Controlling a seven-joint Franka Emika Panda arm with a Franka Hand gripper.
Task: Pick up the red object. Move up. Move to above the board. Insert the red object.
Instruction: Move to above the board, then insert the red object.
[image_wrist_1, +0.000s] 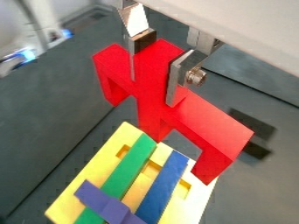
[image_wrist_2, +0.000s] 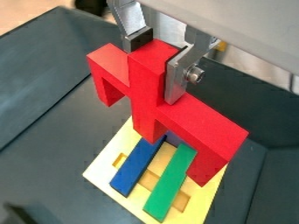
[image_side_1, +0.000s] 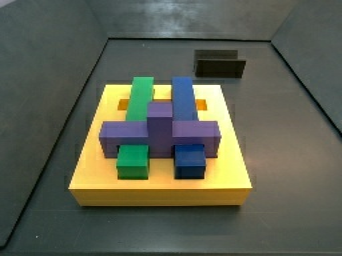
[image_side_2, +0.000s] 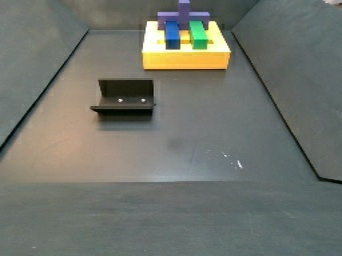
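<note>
In both wrist views my gripper (image_wrist_1: 156, 66) (image_wrist_2: 156, 59) is shut on the red object (image_wrist_1: 176, 109) (image_wrist_2: 158, 96), gripping its middle prong between the silver fingers. The red object hangs in the air above the yellow board (image_wrist_1: 105, 162) (image_wrist_2: 117, 157). The board carries a green bar (image_wrist_1: 131, 162) (image_wrist_2: 170, 179), a blue bar (image_wrist_1: 167, 179) (image_wrist_2: 135, 166) and a purple cross block (image_wrist_1: 105, 203). In both side views the board (image_side_1: 160, 175) (image_side_2: 187, 55) shows with green, blue and purple blocks on it, but the gripper and the red object are out of view.
The dark L-shaped fixture (image_side_2: 123, 99) (image_side_1: 221, 65) stands on the grey floor apart from the board. Dark walls (image_side_1: 54, 110) surround the work area.
</note>
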